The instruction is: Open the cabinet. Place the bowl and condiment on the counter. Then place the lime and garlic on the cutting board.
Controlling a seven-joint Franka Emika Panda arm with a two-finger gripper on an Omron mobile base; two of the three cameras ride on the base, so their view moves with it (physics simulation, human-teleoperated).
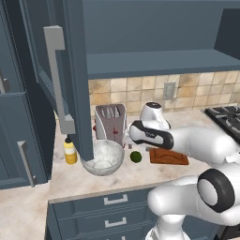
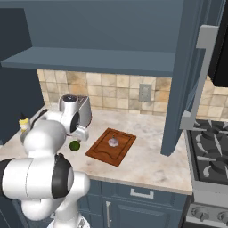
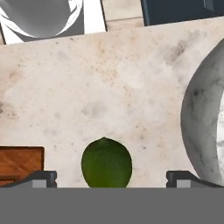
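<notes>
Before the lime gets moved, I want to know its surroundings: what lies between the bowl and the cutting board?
The lime lies on the counter between the bowl and the cutting board, apart from both; the left base view shows it.

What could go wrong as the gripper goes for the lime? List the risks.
1. The lime is round and lies loose on the counter; fingertips closing off-centre may send it rolling.
2. The bowl sits close beside one fingertip, so the descent might bump it.
3. The garlic already lies on the cutting board; setting the lime down near it could knock it off.
</notes>
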